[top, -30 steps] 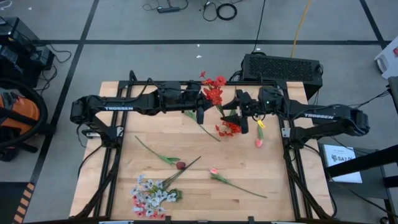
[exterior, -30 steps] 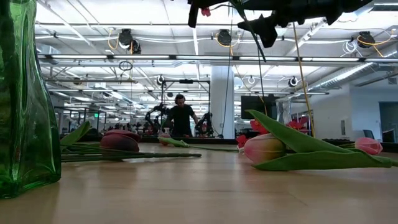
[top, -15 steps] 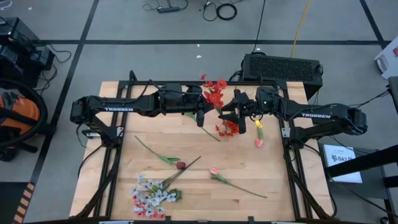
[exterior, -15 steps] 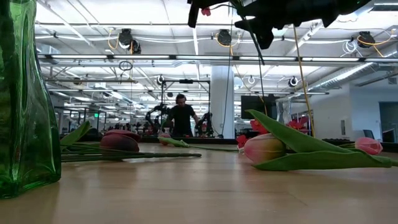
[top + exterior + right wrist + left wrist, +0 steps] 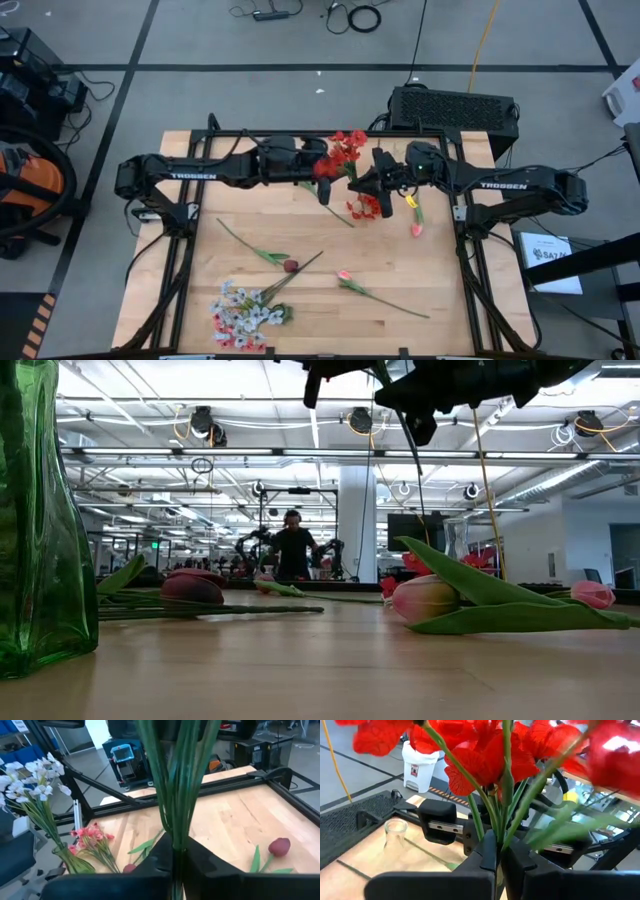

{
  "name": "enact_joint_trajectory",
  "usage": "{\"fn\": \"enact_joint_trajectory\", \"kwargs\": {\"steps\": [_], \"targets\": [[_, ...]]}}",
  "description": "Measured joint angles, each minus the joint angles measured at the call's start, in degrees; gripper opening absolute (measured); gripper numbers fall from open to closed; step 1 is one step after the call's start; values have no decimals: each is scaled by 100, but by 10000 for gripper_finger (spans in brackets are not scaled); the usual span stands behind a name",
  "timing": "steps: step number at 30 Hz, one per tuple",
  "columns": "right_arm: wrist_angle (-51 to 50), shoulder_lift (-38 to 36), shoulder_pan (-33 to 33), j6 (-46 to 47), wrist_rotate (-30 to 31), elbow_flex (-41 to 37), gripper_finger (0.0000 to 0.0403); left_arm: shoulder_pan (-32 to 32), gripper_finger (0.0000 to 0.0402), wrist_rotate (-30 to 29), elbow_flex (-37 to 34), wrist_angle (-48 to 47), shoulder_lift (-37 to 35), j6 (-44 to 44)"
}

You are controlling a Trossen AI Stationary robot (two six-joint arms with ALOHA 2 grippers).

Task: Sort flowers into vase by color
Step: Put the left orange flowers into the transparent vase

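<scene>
A bunch of red flowers (image 5: 344, 150) is held high over the far middle of the table, and its green stems (image 5: 410, 465) hang down in the low view. My left gripper (image 5: 322, 188) and my right gripper (image 5: 374, 185) face each other there, both shut on the stems. A second red cluster (image 5: 368, 207) shows below my right gripper. Pink tulips (image 5: 415, 229) (image 5: 343, 275) and a maroon tulip (image 5: 290, 266) lie flat on the wood. A whitish spray stands in a glass vase at the near left, and a pink spray lies on the table. My left gripper pinches the red bunch's stems (image 5: 500, 832) between its two fingers, just below the blossoms. The blossoms stand right beyond the fingertips. My right gripper pinches the same bundle of stems (image 5: 175, 832) between its two fingers, farther from the blossoms. Several stems run together out of the hold.
An empty clear glass vase (image 5: 395, 832) stands on the table by the far frame. A tall green glass vase (image 5: 40, 530) stands close to the low camera. A black box (image 5: 452, 105) sits behind the far edge. A person stands in the room beyond.
My right gripper has shut on the red bunch's stems. My left gripper has kept its hold on the bunch.
</scene>
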Motion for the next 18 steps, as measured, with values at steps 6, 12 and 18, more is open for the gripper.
{"fn": "enact_joint_trajectory", "kwargs": {"steps": [6, 12, 18], "targets": [[-50, -1, -8, 0, 2, 0, 7, 0, 56, 7, 0, -171, 9, -18], [-124, -171, -192, -2, 29, 0, 4, 63, 94, 34, -2, -697, -76, 7], [-489, -506, -479, -25, 50, 2, 3, 172, 97, 39, -4, -792, -513, 12]]}}
